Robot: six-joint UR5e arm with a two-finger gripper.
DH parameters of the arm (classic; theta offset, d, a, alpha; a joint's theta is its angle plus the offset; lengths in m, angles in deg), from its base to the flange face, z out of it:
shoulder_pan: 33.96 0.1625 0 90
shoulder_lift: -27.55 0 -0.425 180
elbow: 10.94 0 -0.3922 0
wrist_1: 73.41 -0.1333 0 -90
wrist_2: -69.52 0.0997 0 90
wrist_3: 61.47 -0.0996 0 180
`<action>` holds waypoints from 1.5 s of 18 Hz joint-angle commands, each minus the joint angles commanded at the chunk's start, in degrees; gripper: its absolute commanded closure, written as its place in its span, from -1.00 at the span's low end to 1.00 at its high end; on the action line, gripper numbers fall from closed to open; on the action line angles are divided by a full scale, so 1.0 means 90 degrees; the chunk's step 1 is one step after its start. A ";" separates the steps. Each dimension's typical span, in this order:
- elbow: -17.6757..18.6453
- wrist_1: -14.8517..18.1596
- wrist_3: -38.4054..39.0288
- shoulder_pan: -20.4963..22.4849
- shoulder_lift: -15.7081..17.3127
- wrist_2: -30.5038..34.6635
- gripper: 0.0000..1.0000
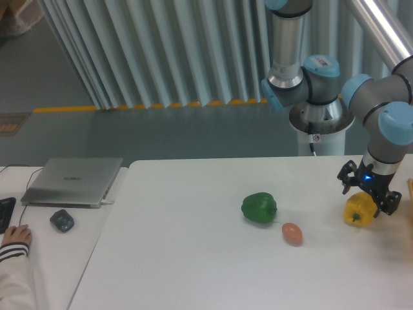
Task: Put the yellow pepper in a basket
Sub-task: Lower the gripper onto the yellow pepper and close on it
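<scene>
yellow pepper (360, 210) under open fingers (387, 205)

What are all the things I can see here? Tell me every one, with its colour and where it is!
yellow pepper: one, yellow, far right of the white table, right under the gripper
green pepper: one, green, middle of the table
egg-shaped thing: one, orange-brown, just right of and nearer than the green pepper
table: one, white, fills the lower part of the picture
laptop: one, silver, closed, on the left
mouse: one, dark grey, in front of the laptop
person's hand: one, striped sleeve, bottom left corner
robot arm: one, grey and blue, at the right
gripper: one, black, open above the yellow pepper
</scene>
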State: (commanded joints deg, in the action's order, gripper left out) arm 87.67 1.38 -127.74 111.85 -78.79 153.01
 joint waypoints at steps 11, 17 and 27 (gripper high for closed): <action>-0.0010 -0.0010 -0.0010 -0.0137 -0.0079 0.0420 -1.00; -0.0010 -0.0010 -0.0010 -0.0215 -0.0108 0.0557 -1.00; -0.0039 -0.0020 -0.0117 -0.0411 -0.0206 0.1045 -0.55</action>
State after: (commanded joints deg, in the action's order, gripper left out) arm 87.32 1.21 -128.79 108.16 -80.64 162.42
